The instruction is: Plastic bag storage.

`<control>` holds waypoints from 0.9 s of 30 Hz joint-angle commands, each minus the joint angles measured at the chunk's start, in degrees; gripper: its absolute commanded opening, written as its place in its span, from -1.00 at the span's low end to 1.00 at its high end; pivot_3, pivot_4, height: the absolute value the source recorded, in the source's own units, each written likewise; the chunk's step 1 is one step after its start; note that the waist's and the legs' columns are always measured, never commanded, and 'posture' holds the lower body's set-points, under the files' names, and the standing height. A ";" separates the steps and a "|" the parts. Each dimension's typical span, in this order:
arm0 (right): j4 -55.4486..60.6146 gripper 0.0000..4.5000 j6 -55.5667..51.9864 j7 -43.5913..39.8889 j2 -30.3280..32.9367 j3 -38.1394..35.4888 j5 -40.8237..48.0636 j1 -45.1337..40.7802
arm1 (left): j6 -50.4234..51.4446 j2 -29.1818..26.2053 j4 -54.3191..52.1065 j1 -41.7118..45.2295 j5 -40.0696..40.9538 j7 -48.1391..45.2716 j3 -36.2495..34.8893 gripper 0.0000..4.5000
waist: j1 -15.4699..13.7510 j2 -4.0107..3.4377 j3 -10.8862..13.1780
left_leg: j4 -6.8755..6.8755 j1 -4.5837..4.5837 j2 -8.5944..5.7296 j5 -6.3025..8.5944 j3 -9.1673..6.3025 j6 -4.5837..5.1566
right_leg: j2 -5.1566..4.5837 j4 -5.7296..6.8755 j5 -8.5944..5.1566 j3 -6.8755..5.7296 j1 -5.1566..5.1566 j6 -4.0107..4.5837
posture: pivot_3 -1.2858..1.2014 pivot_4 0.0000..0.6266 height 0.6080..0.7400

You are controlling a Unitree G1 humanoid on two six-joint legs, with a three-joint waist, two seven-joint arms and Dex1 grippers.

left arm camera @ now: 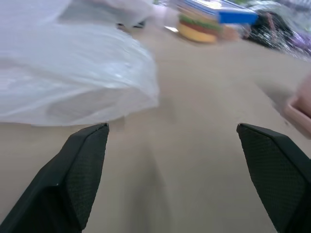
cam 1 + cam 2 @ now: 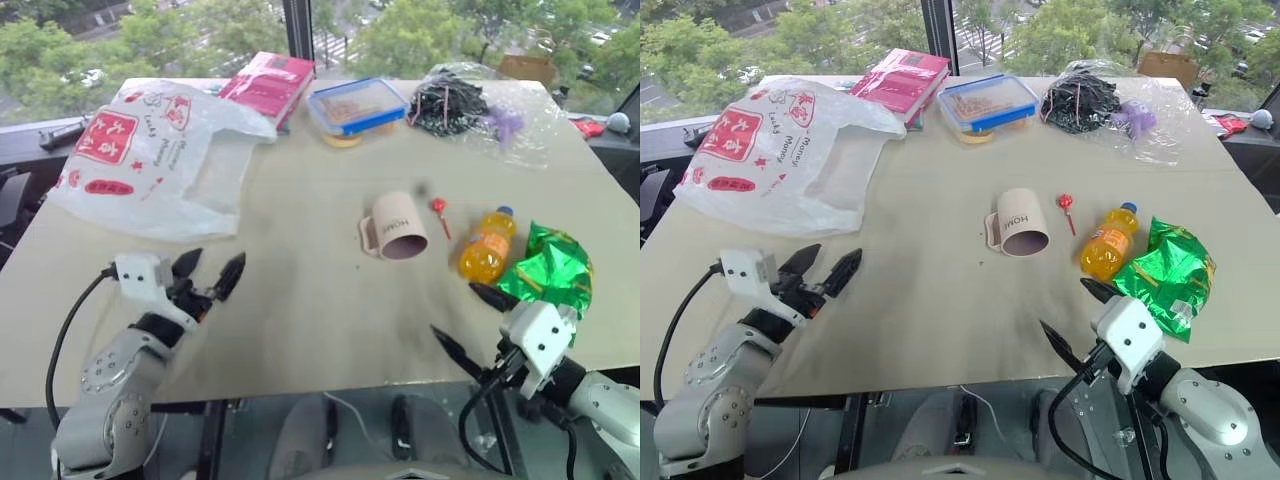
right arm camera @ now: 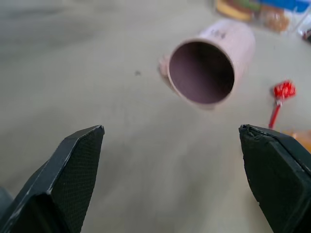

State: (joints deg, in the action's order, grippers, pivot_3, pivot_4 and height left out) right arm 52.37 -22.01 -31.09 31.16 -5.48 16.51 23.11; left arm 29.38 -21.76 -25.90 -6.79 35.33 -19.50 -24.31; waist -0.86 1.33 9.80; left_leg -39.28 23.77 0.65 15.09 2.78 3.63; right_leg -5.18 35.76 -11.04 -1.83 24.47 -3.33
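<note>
Lying flat at the tabletop's (image 2: 300, 300) far left, the plastic bag (image 2: 160, 160) is untouched — left gripper (image 2: 208, 272) just short, right gripper (image 2: 470, 320) distant, both with fingers apart; thin film could slide away when pinched

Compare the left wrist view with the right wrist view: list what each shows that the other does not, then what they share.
Left wrist view alone: the plastic bag lying on the table just beyond the open left gripper, and the tangle of black cables far off.

Right wrist view alone: the mouth of the pink mug lying on its side, with the red lollipop beside it, seen between the open right gripper's fingers.

Both: the beige table and the blue-lidded food box.
</note>
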 commanded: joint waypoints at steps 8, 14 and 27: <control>3.42 1.00 -7.08 2.04 3.74 -5.14 6.52 -15.30 | 3.13 8.96 3.69 10.76 1.71 13.48 1.46 0.96 | -0.12 0.05 -0.02 | -0.03 -0.04 -0.07 0.00 -0.11 0.01 | 0.12 0.00 0.01 -0.03 -0.19 0.04 | 0.03 -0.52 1.00; 4.24 1.00 -9.85 4.05 3.99 -4.95 6.67 -18.44 | 0.78 10.68 7.38 16.22 -0.22 13.81 3.87 0.96 | -0.06 0.08 -0.03 | -0.05 -0.07 -0.12 -0.01 -0.11 0.02 | 0.12 0.00 0.02 -0.01 -0.23 0.03 | 0.03 -0.52 1.00; 4.74 1.00 -11.47 7.24 3.22 -3.89 5.76 -18.64 | -6.02 4.90 9.87 17.66 -3.09 0.17 8.51 -0.95 | 0.04 0.08 -0.03 | -0.05 -0.07 -0.11 -0.01 -0.09 0.02 | 0.14 0.00 0.02 0.01 -0.22 0.04 | 0.03 -0.52 1.00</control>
State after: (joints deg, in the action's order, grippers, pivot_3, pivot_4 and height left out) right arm 55.23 -33.73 -24.42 34.46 -9.20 22.55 4.60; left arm 24.93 -16.09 -15.25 10.66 32.35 -17.33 -15.81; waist -0.82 1.41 9.77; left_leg -39.32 23.70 0.54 15.08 2.70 3.65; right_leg -5.03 35.76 -11.02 -1.83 24.25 -3.29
